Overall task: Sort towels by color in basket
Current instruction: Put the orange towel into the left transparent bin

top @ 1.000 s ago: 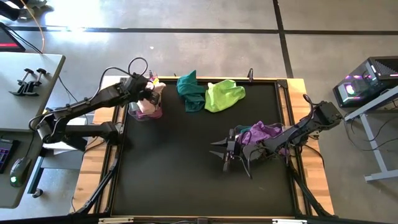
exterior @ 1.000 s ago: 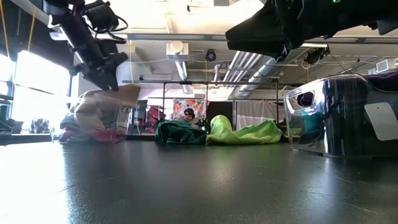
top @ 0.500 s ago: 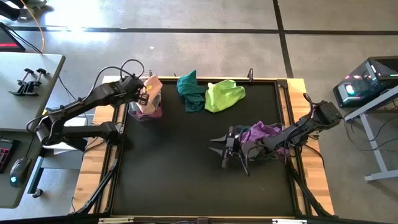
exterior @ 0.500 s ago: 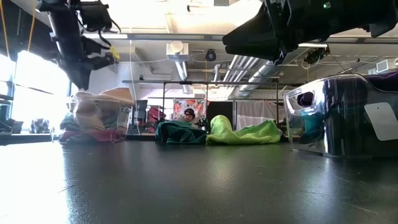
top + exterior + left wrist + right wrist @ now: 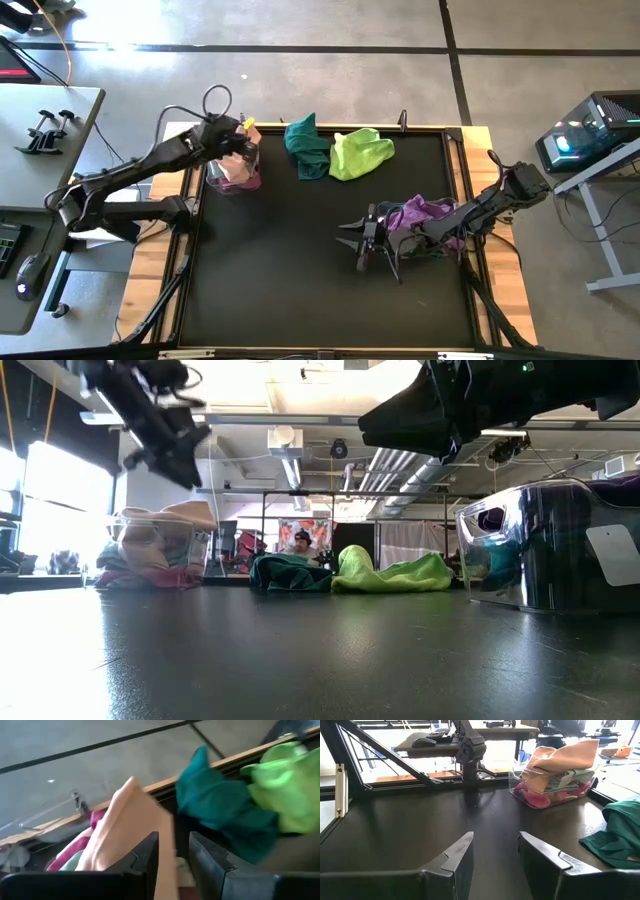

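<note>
A clear basket (image 5: 236,170) at the table's far left corner holds a peach towel (image 5: 560,757) on top of mint and magenta ones. My left gripper (image 5: 240,138) hovers above it, clear of the peach towel (image 5: 185,515), fingers a little apart (image 5: 174,857). A teal towel (image 5: 305,145) and a lime towel (image 5: 360,152) lie side by side at the far edge. My right gripper (image 5: 352,240) hangs open over bare table (image 5: 495,852) right of the middle. Purple towels (image 5: 425,212) lie in a second clear basket (image 5: 540,550) beneath the right arm.
The black table top (image 5: 290,270) is bare across its middle and near half. A raised frame (image 5: 455,150) borders it. A side table (image 5: 40,150) stands left of the work table and a computer case (image 5: 590,135) to the right. A person (image 5: 303,543) sits far behind.
My left gripper has come up off the peach towel in the left basket, swung toward the table's left edge, then back over the basket, higher than before. The peach towel stays on top of the pile.
</note>
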